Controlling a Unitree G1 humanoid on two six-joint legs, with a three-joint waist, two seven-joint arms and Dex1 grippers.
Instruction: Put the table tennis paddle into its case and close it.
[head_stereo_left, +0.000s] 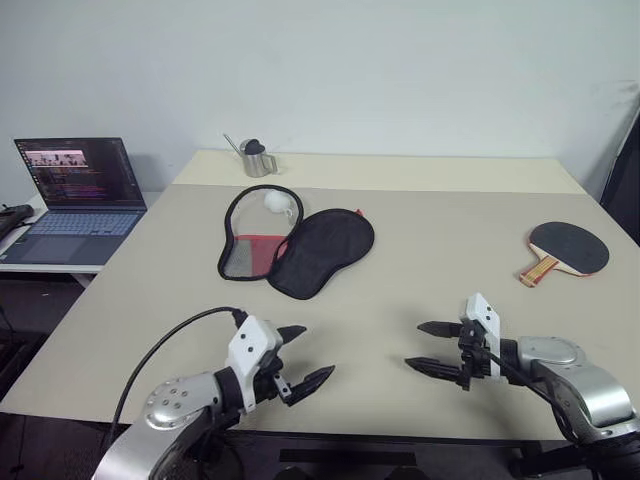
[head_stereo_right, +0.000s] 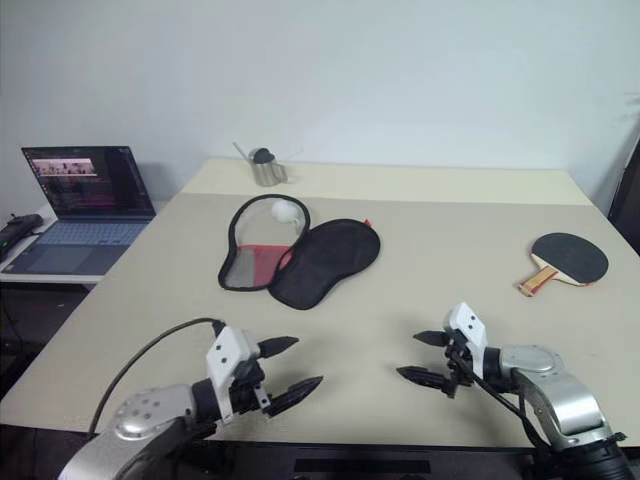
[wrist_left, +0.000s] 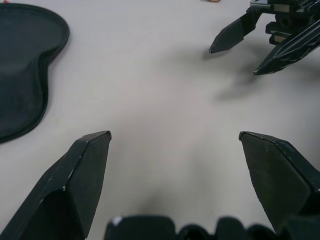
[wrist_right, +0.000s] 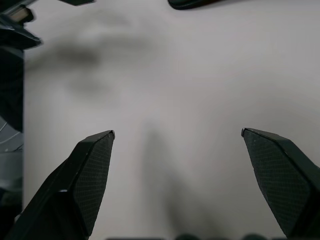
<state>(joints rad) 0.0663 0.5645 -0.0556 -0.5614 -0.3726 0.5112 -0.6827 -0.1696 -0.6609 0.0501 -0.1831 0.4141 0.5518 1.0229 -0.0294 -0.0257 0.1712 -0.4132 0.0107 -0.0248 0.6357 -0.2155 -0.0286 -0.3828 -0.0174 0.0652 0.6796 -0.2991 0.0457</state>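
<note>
The table tennis paddle lies flat at the table's right side, black face up, wooden handle with red trim pointing toward me. The case lies open in the middle-left, one black half spread to the right, the other showing a red panel, mesh and a white table tennis ball. My left gripper hovers open near the table's front edge, left of centre. My right gripper is open too, at the front right, well short of the paddle. Both point inward toward each other. Nothing sits between either pair of fingers.
A small metal cup stands at the table's far edge behind the case. An open laptop rests on a lower side table to the left. The beige table has bare surface between the case and the paddle.
</note>
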